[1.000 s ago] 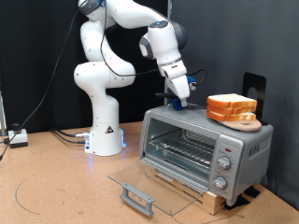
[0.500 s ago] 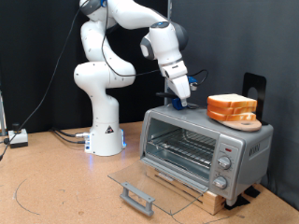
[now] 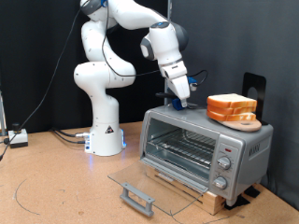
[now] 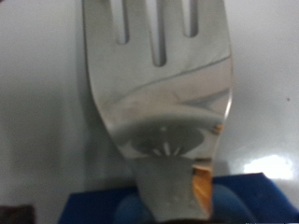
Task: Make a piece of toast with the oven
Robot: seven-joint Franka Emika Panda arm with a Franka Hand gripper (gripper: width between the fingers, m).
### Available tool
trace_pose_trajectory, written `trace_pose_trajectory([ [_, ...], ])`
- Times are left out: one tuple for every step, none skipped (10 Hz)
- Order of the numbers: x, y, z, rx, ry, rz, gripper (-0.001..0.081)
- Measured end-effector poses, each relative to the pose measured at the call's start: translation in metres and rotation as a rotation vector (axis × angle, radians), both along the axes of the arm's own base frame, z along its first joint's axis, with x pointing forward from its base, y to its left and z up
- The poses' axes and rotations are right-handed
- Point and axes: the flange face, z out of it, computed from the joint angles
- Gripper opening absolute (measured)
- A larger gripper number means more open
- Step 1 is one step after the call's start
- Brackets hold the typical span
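Silver-grey and boxy, the oven [image 3: 206,147] sits on a wooden board on the brown surface [image 3: 56,182], its glass door [image 3: 154,183] folded down flat in front with the bar handle [image 3: 136,198] nearest the camera and the wire rack [image 3: 180,148] bare inside. On the oven's roof, toward its knob end, rests a pile of bread slices [image 3: 232,109]; no single slice lies apart from it. The hand [image 3: 179,100] hangs just above the roof's other end, by a small dark blue object [image 3: 183,106]. The wrist view fills with a metal spatula [image 4: 159,89], slotted at its blade, its neck over a blue object; whether the fingers grip it I cannot tell.
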Motion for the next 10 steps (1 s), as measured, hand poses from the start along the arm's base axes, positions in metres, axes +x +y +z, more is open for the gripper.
trace_pose_trajectory([
  [0.001, -0.001, 0.000, 0.003, -0.014, 0.006, 0.0611],
  [0.002, -0.001, 0.001, 0.007, -0.030, 0.013, 0.0740],
  [0.003, -0.002, 0.002, 0.009, -0.047, 0.026, 0.0789],
  [0.004, -0.003, 0.003, 0.010, -0.055, 0.039, 0.0789],
  [0.004, -0.005, 0.003, 0.005, -0.052, 0.045, 0.0806],
  [0.003, -0.006, 0.001, -0.007, -0.036, 0.052, 0.0806],
  [0.003, -0.008, 0.000, -0.019, -0.020, 0.057, 0.0807],
  [0.003, -0.010, -0.001, -0.023, -0.012, 0.056, 0.0807],
  [0.003, -0.011, -0.001, -0.023, -0.007, 0.053, 0.0807],
  [0.004, -0.011, -0.002, -0.022, -0.004, 0.050, 0.0807],
])
